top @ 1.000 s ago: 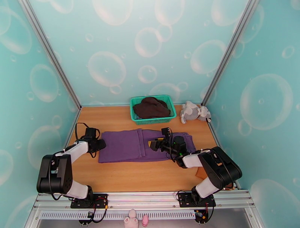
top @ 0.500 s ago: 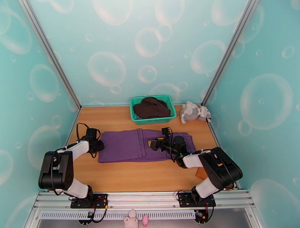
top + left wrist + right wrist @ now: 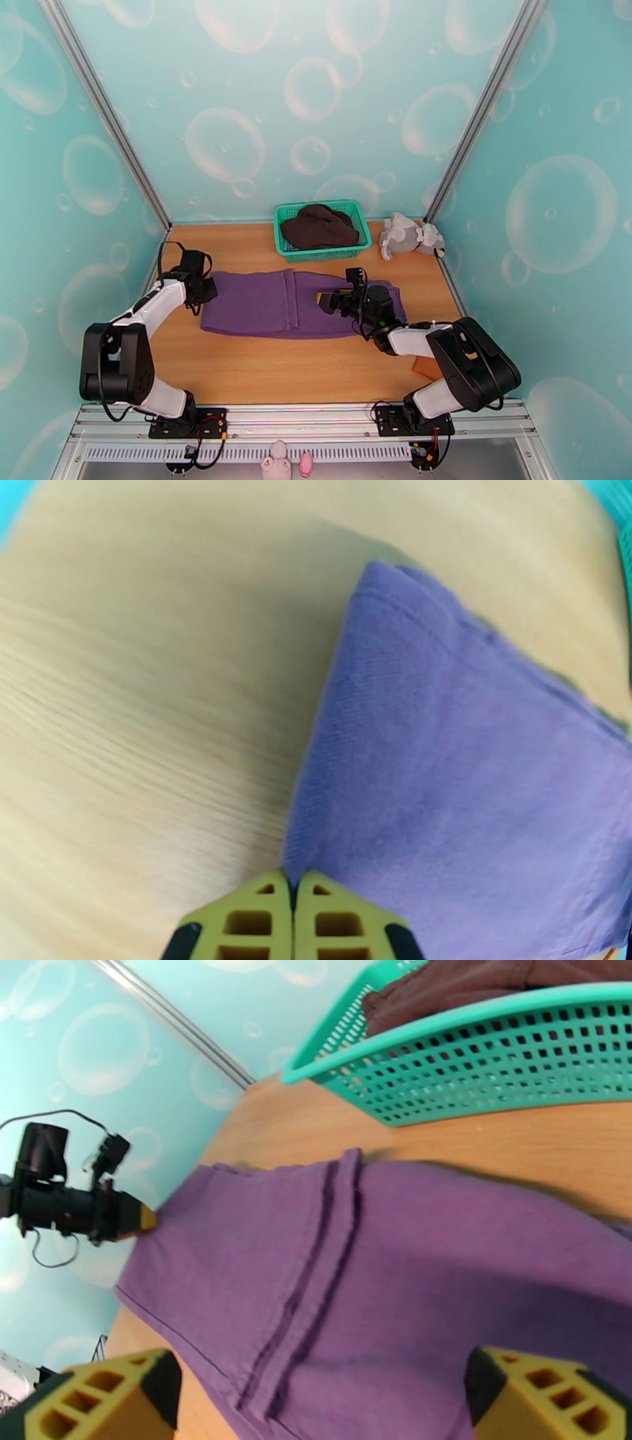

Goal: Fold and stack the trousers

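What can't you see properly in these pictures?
- Top view: the right arm covers part of the trousers' right end.
- Top view: the dark brown garment hides the green basket's bottom.
- Left wrist view: the left gripper is shut on the trousers' edge; its fingers hide how much cloth is pinched.
- Right wrist view: the picture's edges cut off the trousers near the open right gripper.
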